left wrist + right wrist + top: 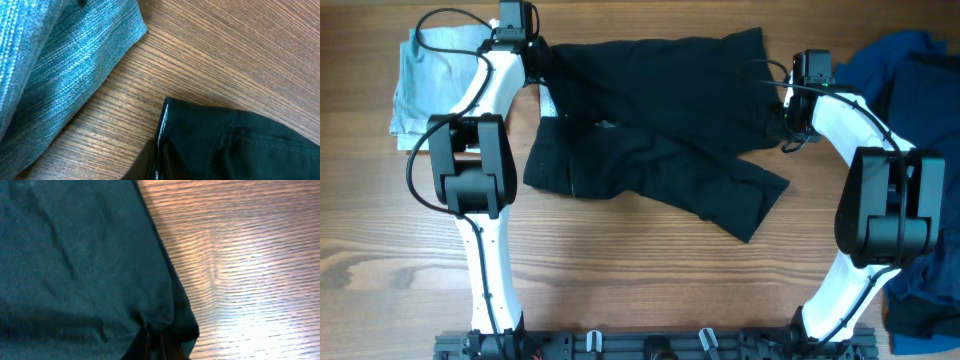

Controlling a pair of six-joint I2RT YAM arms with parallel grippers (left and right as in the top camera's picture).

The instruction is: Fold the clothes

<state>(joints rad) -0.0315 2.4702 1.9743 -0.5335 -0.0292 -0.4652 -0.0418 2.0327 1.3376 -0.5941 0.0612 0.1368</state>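
Along the near edge of the black shorts (650, 150), bare table (650, 275) lies open.

Wood-grain bench (640, 290), light brown. A pair of black shorts (650, 160) sits in the far middle, spread wide but rumpled, with one leg angled down toward the near right. You can see a bit of whitish waistband (548, 102) at its left end. A pale blue garment (430, 80) lies flat in the far left corner, just beside the shorts with bare wood between them. Dark blue clothes (920, 70) are heaped along the right edge, far to near, partly cut off.
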